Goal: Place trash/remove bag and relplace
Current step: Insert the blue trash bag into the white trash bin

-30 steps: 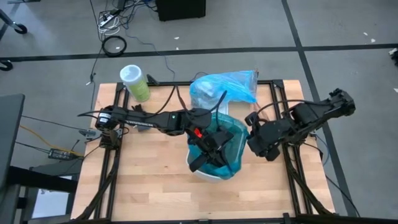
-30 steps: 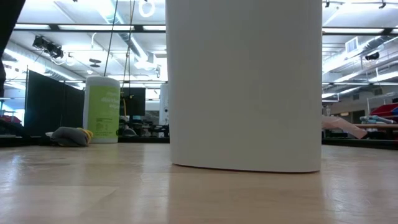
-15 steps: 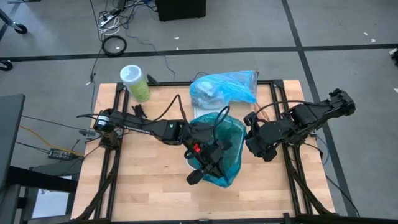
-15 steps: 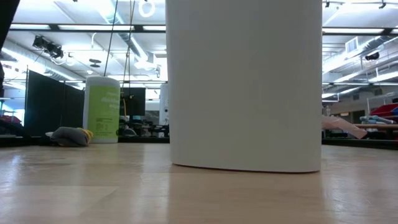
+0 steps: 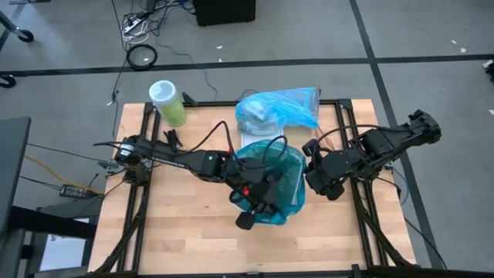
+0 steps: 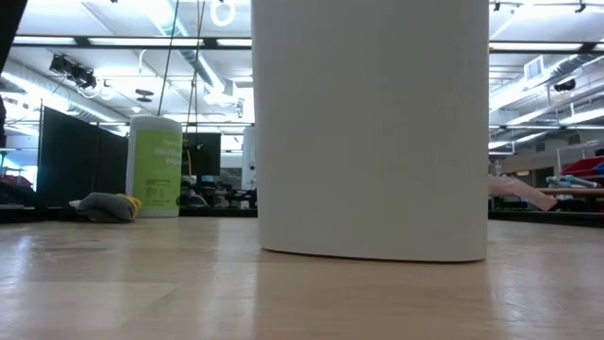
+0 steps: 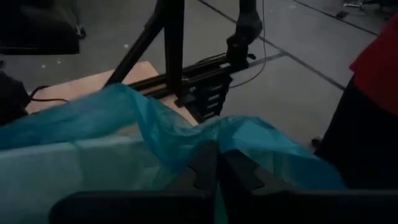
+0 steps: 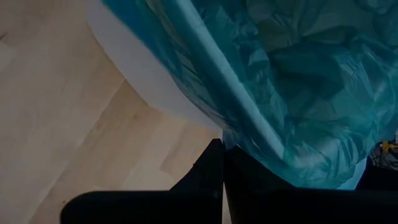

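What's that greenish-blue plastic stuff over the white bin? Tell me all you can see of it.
It is a teal-green plastic bag, thin, translucent and crinkled, spread over the mouth of the white bin in the middle of the table. Its edge drapes over the bin's rim. The left gripper pinches its near edge, and the right gripper is shut on its fold at the other side.

A teal bag (image 5: 279, 179) lines a white bin (image 6: 370, 127); a sky-blue bag (image 5: 276, 109) lies behind.
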